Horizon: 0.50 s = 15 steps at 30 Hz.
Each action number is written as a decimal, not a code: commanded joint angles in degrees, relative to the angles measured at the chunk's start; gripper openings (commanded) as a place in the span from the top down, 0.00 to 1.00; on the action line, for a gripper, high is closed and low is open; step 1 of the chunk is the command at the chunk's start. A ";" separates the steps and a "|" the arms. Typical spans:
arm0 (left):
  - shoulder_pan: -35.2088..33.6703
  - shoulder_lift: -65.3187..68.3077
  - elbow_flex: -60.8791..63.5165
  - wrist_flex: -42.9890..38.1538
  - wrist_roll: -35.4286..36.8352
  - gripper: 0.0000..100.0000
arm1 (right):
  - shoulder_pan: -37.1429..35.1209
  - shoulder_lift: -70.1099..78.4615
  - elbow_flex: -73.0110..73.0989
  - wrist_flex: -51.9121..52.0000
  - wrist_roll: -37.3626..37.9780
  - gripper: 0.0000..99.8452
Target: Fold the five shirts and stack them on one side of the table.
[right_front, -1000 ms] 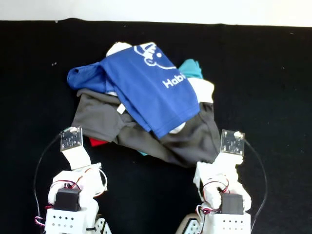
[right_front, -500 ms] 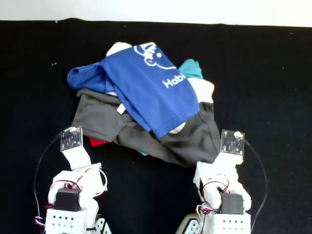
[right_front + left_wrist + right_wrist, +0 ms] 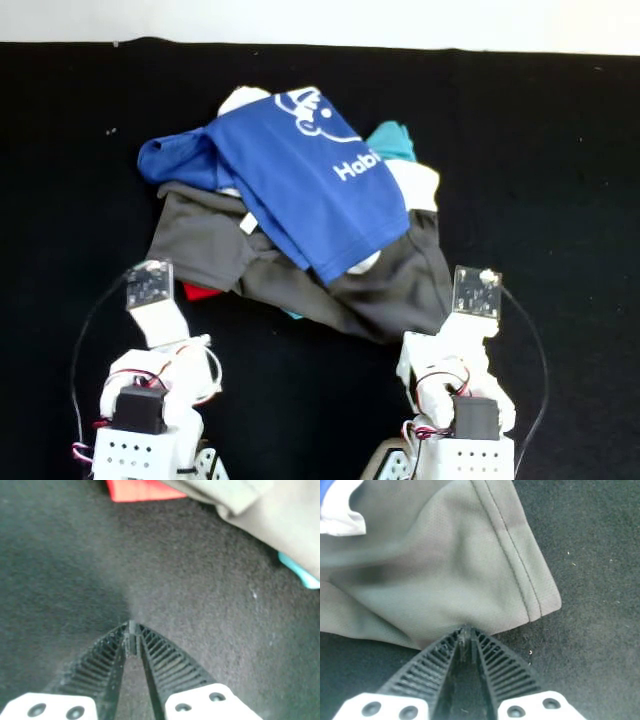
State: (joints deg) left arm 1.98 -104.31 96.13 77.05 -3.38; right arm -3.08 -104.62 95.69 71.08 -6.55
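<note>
**High view:** left arm (image 3: 155,330) and right arm (image 3: 465,330) sit folded low at the near edge of the black worktop (image 3: 560,180), with a pale wall (image 3: 320,18) beyond. The shirt pile lies ahead of both jaws, blue shirt (image 3: 310,180) atop grey shirt (image 3: 210,240).

**Left wrist view:** jaws together over bare worktop, red shirt (image 3: 145,490) ahead of the tips.

**Right wrist view:** jaws together, gripping nothing, tips at the grey shirt's hem.

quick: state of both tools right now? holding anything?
Left tool: shut, empty, over the black felt table cover.
Right tool: shut, tips at the hem of the grey mesh shirt; no cloth seen pinched.
</note>
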 commanded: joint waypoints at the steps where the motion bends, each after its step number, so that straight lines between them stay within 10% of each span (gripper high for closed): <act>1: 2.15 0.48 0.92 -0.35 -0.09 0.99 | -0.48 -0.40 7.96 0.31 0.62 0.99; 11: -2.77 0.48 0.92 -11.69 -2.02 0.99 | -0.48 -0.40 7.96 0.31 0.62 0.99; 15: -12.70 0.48 1.01 -13.27 -27.16 0.93 | -0.48 -0.40 7.96 0.31 0.62 0.99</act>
State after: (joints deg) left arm -4.09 -103.96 96.13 65.71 -12.09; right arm -3.08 -104.62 95.69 71.08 -6.55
